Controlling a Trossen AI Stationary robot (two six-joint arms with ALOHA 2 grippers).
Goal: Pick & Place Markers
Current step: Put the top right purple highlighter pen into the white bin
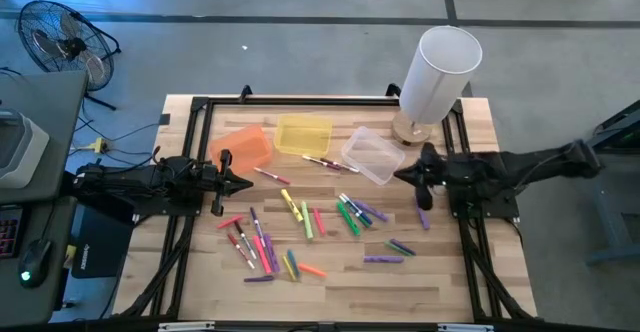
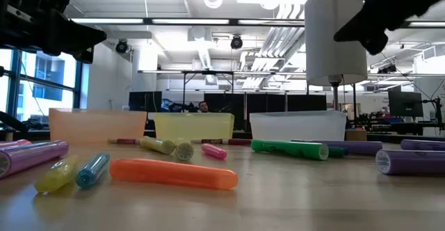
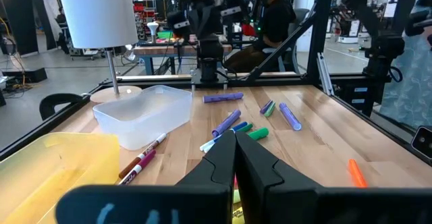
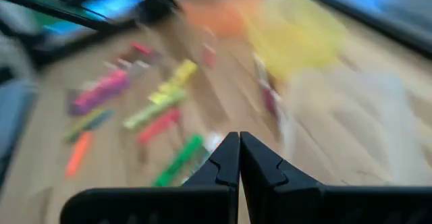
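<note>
I count roughly two dozen markers (image 1: 300,212) scattered over the middle of the worktop (image 1: 330,297), thin capped sticks in pink, orange, yellow, green and purple; an exact count I cannot give, since some overlap. One cluster lies toward the left side, another toward the right, and a pair of red-and-white pens (image 1: 322,162) lies just in front of the bins. None is inside a bin that I can see.

Along the far edge I have three shallow plastic bins in a row: an orange bin (image 1: 243,147), a yellow bin (image 1: 303,134) and a clear bin (image 1: 372,155), all with rounded corners. A lamp (image 1: 437,72) with a white cylindrical shade and wooden base stands at the far right corner.

My left gripper (image 1: 243,182) hovers at the left side, near the orange bin, fingers pressed together and holding nothing. My right gripper (image 1: 402,175) hangs at the right, beside the clear bin, likewise pressed together and empty.
</note>
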